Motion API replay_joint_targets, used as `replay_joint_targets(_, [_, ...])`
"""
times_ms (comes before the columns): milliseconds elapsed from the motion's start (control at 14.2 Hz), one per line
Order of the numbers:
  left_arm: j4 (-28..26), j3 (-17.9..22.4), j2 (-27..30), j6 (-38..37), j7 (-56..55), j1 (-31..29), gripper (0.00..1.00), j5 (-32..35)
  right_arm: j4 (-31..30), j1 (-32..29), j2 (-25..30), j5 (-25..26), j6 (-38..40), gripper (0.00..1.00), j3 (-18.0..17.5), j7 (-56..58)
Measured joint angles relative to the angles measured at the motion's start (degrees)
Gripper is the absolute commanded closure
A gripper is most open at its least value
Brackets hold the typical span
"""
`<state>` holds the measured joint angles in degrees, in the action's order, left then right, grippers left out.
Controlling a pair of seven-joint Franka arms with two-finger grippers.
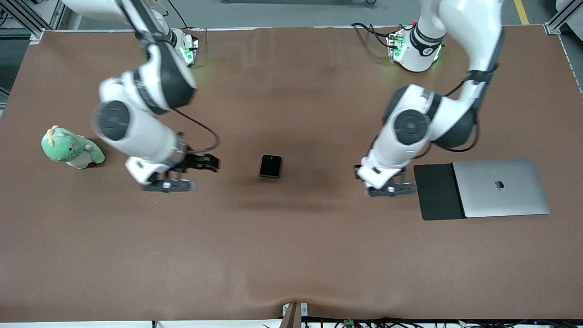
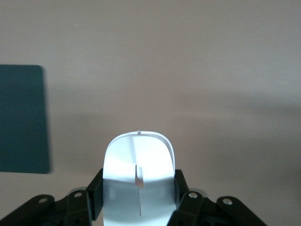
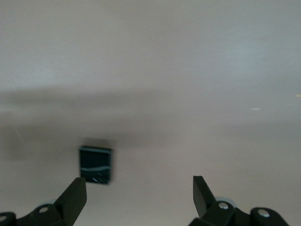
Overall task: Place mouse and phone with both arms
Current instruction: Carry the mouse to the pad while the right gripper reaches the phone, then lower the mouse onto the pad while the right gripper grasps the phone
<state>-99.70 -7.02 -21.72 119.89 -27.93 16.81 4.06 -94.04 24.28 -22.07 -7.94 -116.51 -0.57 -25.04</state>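
Nearest the front camera lie the black mat [image 1: 435, 192] and the closed silver laptop [image 1: 501, 187], which overlaps the mat's edge, both at the left arm's end of the brown worktop [image 1: 291, 255]. Just beside the mat, toward the worktop's middle, the left tool [image 2: 139, 207] hangs over bare worktop with the white mouse [image 2: 139, 181] pinched between its fingers [image 2: 181, 186], the mouse's nose sticking out ahead of them. Slightly farther from the camera, the black phone [image 1: 270, 166] lies flat near the worktop's middle, apart from both arms. Over the worktop between the phone and the green plush toy [image 1: 71, 147], the right tool [image 3: 140, 193] hangs with its fingers [image 3: 75, 197] spread wide and nothing between them.
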Motion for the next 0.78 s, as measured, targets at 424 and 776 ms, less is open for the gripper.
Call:
replay_joint_targets(424, [-4.5,-4.0,1.9,4.4,12.6,-16.0,0.62,-0.1,0.0,8.2,-9.7,4.0,-8.8,0.0,0.2,-8.4])
replay_joint_targets(776, [-8.4,-4.5,-0.8,11.9,18.0,-20.9,0.6,-0.1,-1.6,12.8,-14.2,7.2,-16.3,0.0,0.2,-17.0])
